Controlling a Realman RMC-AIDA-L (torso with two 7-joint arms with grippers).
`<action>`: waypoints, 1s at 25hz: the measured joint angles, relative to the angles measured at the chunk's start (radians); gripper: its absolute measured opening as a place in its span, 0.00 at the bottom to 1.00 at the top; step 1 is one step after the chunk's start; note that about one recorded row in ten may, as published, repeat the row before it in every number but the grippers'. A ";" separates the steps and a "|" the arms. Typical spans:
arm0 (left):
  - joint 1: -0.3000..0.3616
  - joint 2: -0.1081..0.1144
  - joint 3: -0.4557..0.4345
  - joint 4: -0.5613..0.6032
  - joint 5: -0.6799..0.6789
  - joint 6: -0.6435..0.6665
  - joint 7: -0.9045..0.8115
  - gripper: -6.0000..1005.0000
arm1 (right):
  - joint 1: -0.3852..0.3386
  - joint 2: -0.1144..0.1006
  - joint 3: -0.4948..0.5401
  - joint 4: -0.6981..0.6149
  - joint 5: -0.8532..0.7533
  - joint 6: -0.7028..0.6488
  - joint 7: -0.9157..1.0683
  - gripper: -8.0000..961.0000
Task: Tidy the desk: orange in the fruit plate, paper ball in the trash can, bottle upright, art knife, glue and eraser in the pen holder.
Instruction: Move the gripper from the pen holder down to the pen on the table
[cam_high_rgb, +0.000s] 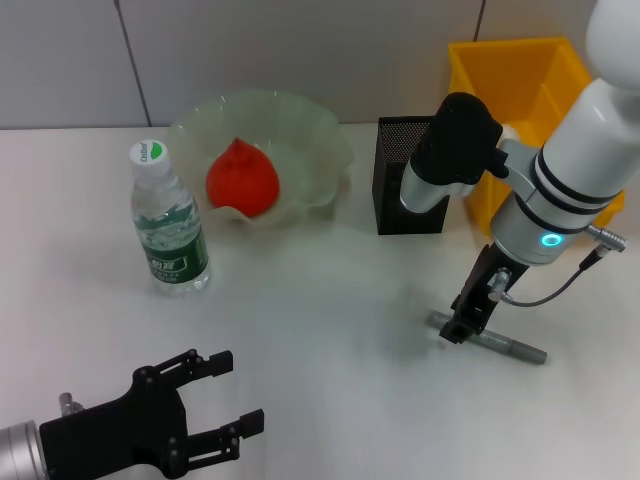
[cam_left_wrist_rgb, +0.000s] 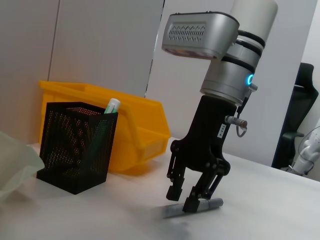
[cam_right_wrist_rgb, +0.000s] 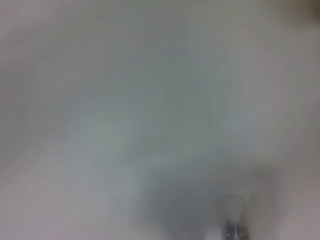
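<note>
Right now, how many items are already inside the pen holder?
1 visible: a white, green-capped stick pokes above the rim of the black mesh pen holder, likely the glue. Anything shorter could be hidden behind the mesh. The grey art knife lies on the desk under the right end effector.
</note>
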 joint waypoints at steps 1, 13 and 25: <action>0.000 -0.001 0.000 0.000 0.000 0.000 0.000 0.81 | -0.001 0.000 -0.006 0.000 0.000 0.004 0.000 0.50; 0.000 -0.004 0.000 -0.001 -0.001 0.001 -0.001 0.81 | -0.004 0.001 -0.029 0.008 0.002 0.023 0.000 0.35; -0.001 -0.004 0.000 -0.001 -0.002 0.002 -0.001 0.81 | -0.006 0.001 -0.031 0.011 0.003 0.023 0.000 0.26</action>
